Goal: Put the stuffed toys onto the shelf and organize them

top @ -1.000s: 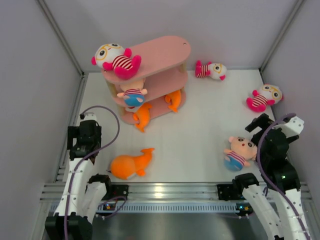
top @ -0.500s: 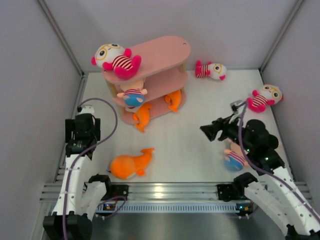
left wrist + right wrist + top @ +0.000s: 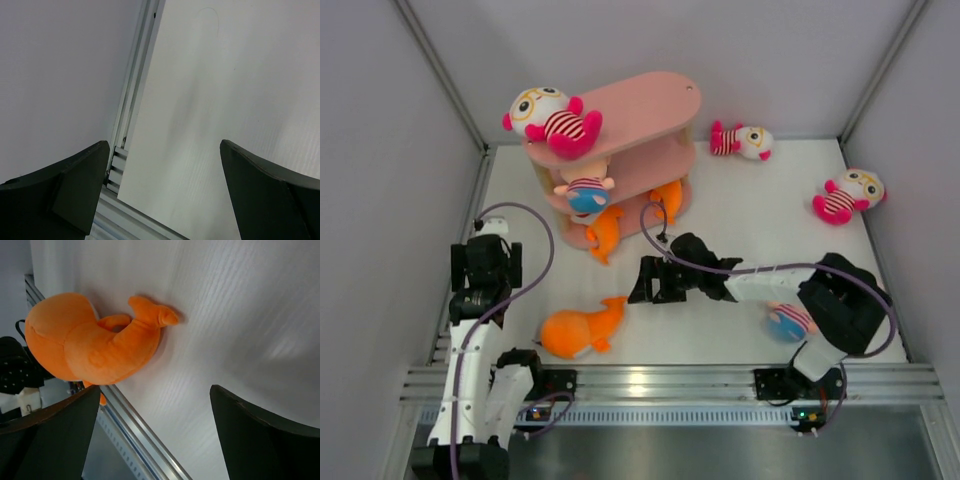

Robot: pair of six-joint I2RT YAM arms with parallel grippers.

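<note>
The pink three-tier shelf (image 3: 640, 105) stands at the back. A goggled doll (image 3: 548, 118) lies on its top board, a peach doll (image 3: 586, 190) on the middle one, two orange fish (image 3: 604, 230) at the bottom. A loose orange fish (image 3: 578, 330) lies near the front edge and shows in the right wrist view (image 3: 95, 347). My right gripper (image 3: 648, 282) is open and empty, just right of that fish's tail. My left gripper (image 3: 165, 185) is open and empty at the left side. Two goggled dolls (image 3: 742, 140) (image 3: 850, 195) and a peach doll (image 3: 790, 320) lie on the right.
Grey walls enclose the white table on three sides. A metal rail (image 3: 650, 382) runs along the front edge. The right arm (image 3: 770, 285) stretches across the table and partly covers the peach doll. The left wrist view shows the table's left edge (image 3: 135, 110).
My right arm has swung from the right side across the table to the loose orange fish. The left arm has shifted slightly. No toy has moved.
</note>
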